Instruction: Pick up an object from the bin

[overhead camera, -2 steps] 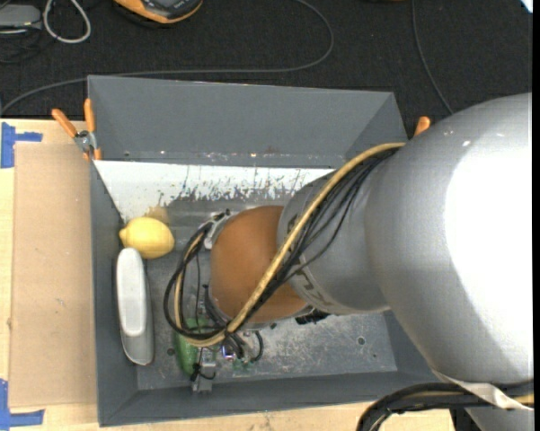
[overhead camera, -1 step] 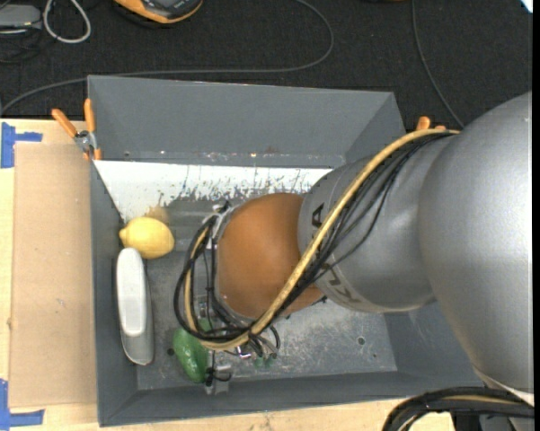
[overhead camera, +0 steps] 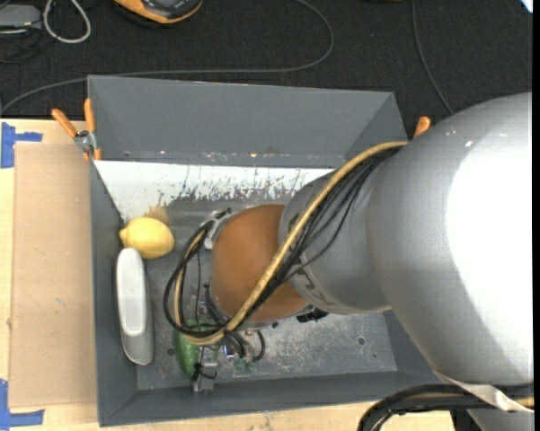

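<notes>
Down by the bin's (overhead camera: 243, 128) near wall our hand (overhead camera: 207, 366) hangs over a green thing (overhead camera: 188, 356), its grip we cannot tell.

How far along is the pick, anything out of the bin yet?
Done: the approach. The gripper sits low in the bin, at the floor's lower left, beside a small green thing. In hand: I cannot tell whether it grips that. Left: the lift out. The yellow lemon and the white oblong thing lie by the left wall.
</notes>
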Action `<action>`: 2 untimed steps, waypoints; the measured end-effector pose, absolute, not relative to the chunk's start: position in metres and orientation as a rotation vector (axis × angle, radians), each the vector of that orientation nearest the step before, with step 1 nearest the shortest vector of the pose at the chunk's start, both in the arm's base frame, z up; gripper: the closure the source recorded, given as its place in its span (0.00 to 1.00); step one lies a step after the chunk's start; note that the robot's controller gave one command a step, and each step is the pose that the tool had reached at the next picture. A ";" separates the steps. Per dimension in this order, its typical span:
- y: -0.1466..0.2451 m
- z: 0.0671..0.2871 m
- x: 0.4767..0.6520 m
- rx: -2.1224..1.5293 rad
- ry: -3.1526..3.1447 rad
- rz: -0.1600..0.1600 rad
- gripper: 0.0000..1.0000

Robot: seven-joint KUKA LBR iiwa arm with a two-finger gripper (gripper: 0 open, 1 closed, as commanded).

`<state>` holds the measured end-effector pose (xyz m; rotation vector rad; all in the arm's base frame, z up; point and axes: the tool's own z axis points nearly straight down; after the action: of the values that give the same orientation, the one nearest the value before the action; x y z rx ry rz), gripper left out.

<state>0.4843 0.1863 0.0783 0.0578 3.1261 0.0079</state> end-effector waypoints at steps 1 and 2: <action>0.185 0.076 0.484 -0.156 3.109 0.014 0.00; 0.187 0.080 0.485 0.040 3.122 0.013 1.00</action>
<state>0.4851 0.1867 0.0797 0.0404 3.1219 0.0128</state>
